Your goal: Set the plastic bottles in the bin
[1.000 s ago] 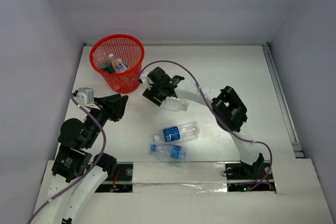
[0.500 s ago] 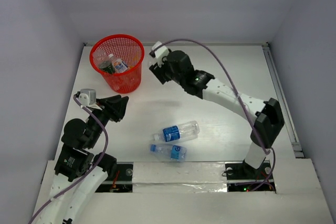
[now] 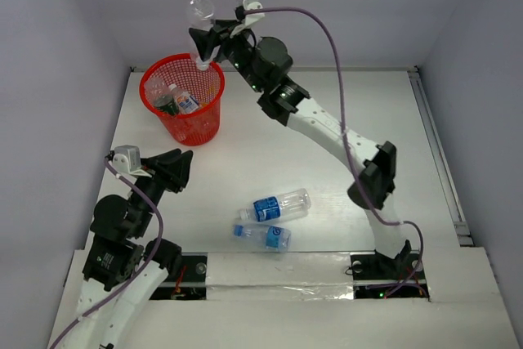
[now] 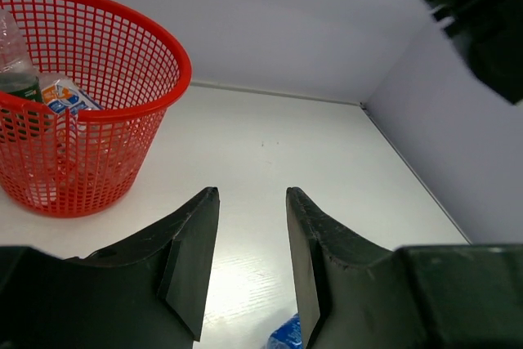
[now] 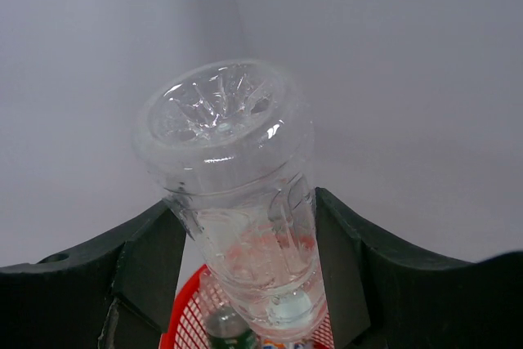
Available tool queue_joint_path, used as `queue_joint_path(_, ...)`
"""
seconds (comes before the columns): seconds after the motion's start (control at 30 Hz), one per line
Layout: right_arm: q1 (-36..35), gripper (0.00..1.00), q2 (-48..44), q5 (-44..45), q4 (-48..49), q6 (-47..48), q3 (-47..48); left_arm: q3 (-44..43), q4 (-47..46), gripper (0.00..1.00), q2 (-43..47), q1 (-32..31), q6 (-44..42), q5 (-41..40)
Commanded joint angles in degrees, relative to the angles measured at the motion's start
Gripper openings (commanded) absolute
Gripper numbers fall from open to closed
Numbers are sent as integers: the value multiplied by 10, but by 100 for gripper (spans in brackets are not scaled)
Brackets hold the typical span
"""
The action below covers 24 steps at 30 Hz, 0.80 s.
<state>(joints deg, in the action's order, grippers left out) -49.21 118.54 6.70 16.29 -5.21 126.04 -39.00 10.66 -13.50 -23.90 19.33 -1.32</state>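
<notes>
Lifted higher now, the right gripper (image 3: 208, 42) hangs above the round red plastic mesh bin (image 3: 192, 127), pinching a clear plastic bottle (image 3: 198, 12) neck-down, ready for release; left gripper (image 3: 181, 161) stays spread, 2 blue-labelled bottles (image 3: 275, 206) wait.

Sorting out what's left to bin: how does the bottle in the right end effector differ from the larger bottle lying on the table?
The gripped bottle shows no label; the table bottle has a blue one. The gripped bottle hangs base-up over the bin; the table bottle lies on its side. Both are clear plastic.
</notes>
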Motion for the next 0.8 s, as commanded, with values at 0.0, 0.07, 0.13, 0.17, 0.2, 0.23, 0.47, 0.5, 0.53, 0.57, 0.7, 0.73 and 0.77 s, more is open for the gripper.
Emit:
queue_joint_path(0.0, -4, 44, 91, -26, 17, -64, 123, 2, -23, 35, -6, 0, -8, 8)
queue_joint_path(0.07, -4, 44, 143, -27, -10, -71, 181, 2, -22, 36, -7, 0, -11, 11)
queue_joint_path(0.13, -4, 45, 152, -16, -3, -73, 164, 2, -22, 36, -7, 0, -13, 11)
queue_joint_path(0.17, -4, 45, 141, -9, 23, -74, 117, 2, -22, 38, -7, 0, -13, 10)
queue_joint_path(0.2, -4, 45, 133, 1, 38, -74, 93, 2, -23, 38, -9, 0, -14, 10)
queue_joint_path(0.23, -4, 45, 127, 4, 48, -73, 76, 3, -26, 38, -10, 0, -14, 24)
queue_joint_path(0.47, -4, 79, 131, 21, 5, -39, 87, 2, -32, 41, -31, 5, -13, 41)
queue_joint_path(0.5, -4, 85, 132, 25, 0, -35, 87, 3, -33, 42, -36, 5, -12, 41)
queue_joint_path(0.53, -4, 88, 132, 28, -4, -32, 87, 2, -33, 43, -38, 5, -11, 41)
queue_joint_path(0.57, -4, 89, 130, 29, -8, -27, 84, 3, -33, 45, -41, 5, -11, 40)
queue_joint_path(0.7, -4, 92, 114, 23, -21, -16, 77, 2, -30, 46, -56, 5, -10, 33)
queue_joint_path(0.73, -4, 92, 106, 23, -26, -13, 77, 2, -31, 46, -58, 5, -8, 33)
queue_joint_path(0.77, 2, 92, 99, 24, -31, -9, 72, 1, -31, 46, -61, 5, -7, 31)
